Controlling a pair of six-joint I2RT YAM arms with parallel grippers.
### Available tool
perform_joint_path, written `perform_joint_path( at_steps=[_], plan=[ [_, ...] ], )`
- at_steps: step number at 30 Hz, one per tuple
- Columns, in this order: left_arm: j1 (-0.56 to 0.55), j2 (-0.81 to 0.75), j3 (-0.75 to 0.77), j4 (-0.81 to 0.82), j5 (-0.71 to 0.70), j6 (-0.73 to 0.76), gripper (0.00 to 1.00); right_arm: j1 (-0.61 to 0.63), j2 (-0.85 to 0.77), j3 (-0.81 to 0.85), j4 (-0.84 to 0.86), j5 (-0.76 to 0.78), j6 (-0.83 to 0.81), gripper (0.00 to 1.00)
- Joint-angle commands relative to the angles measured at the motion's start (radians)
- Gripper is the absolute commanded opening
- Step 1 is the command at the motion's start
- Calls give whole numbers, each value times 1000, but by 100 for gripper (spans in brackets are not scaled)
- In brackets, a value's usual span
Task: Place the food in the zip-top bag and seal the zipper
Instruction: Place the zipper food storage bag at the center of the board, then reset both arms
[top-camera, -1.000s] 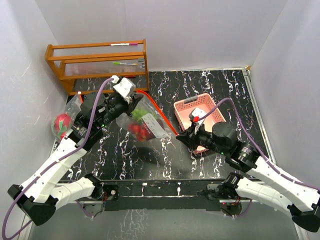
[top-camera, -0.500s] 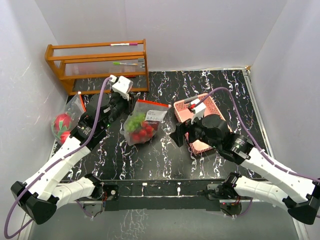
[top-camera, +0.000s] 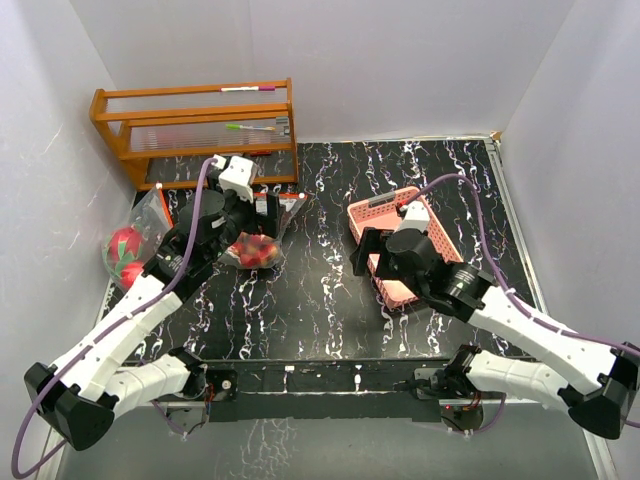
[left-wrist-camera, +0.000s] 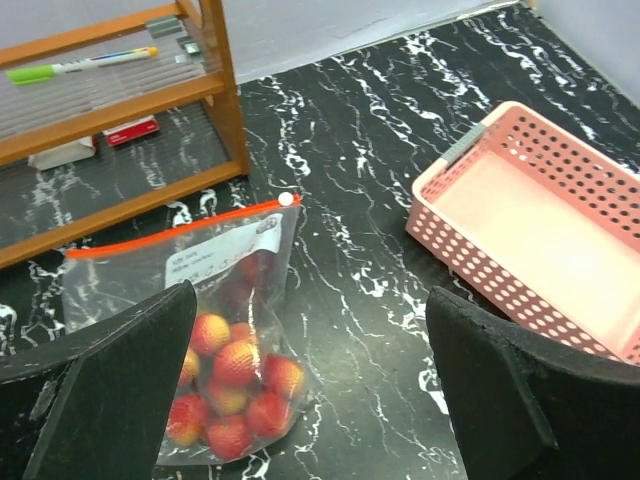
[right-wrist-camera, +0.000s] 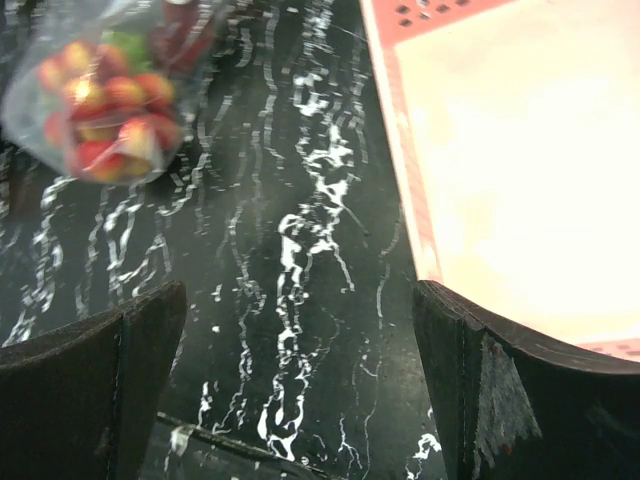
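Well apart from the left gripper (left-wrist-camera: 310, 296), back beside its arm, note the dragon fruit (top-camera: 124, 250), inside another zip-top bag (left-wrist-camera: 215, 268). Use that claw as is: spread wide, empty, over the bag lying just ahead toward its left finger. Pinch the orange-red zipper strip (left-wrist-camera: 180, 228) flat beside the white slider (left-wrist-camera: 287, 199) at its right end, clear of the fruit. Looks slack: clear film bulging with small red-yellow fruits (left-wrist-camera: 237, 362); cannot tell whether sealed. Leave the pink mesh basket (right-wrist-camera: 500, 150), ahead of the right gripper (right-wrist-camera: 297, 290), alone, with that claw spread wide too, holding nothing
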Motion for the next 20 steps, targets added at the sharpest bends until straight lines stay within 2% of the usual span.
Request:
perform_joint_path(
  at_steps=[1,4,20],
  plan=[
    [6,-37,6,-31,106,-69,97,-2,44,60,-54,163,144,98],
    [6,-36,-30,-24,149,-91,97,-1,60,60,-55,164,155,98],
    [7,-30,-101,6,165,-72,97,-1,12,9,-30,193,111,98]
  ],
)
